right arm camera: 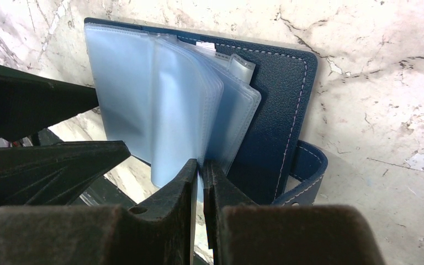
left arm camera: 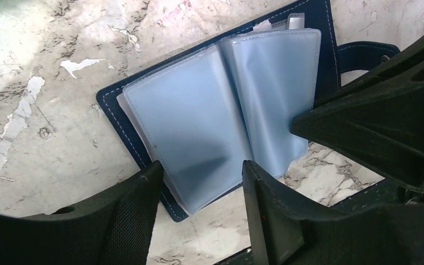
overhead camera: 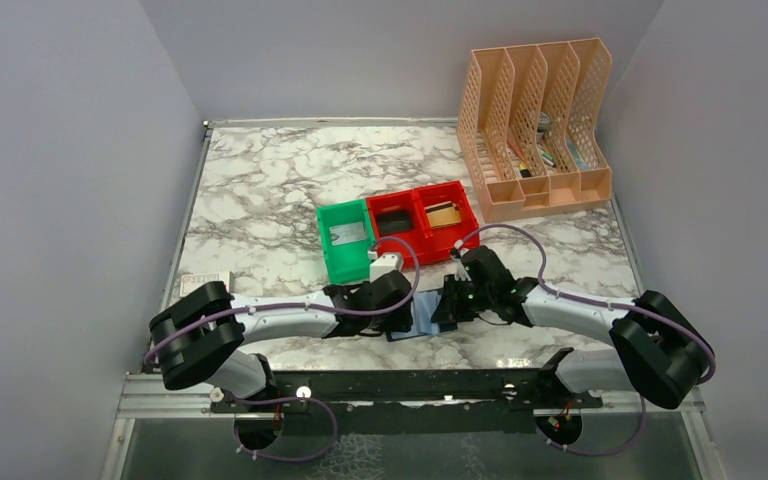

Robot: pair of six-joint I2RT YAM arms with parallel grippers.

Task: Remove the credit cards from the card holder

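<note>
The card holder [overhead camera: 418, 326] lay open at the near edge of the table [overhead camera: 260, 200]. Its plastic sleeves [right arm camera: 182, 94] looked thin, floppy and slick, and the navy cover light but stiffer. The right hand [right arm camera: 201, 165] was pressed together on one sleeve's edge. The left hand [left arm camera: 200, 171] stood spread astride the left leaves. A card would probably best be pinched at a sleeve's open end, with the cover pinned down.

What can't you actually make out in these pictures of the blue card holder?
- Cards: both wrist views show only frosted sleeves; whether any sit inside is unclear.
- Card holder, top view: mostly hidden beneath the left gripper and right gripper.
- Peach file rack, top view: contents too small to identify.
- Red bins, top view: contents too small.
</note>
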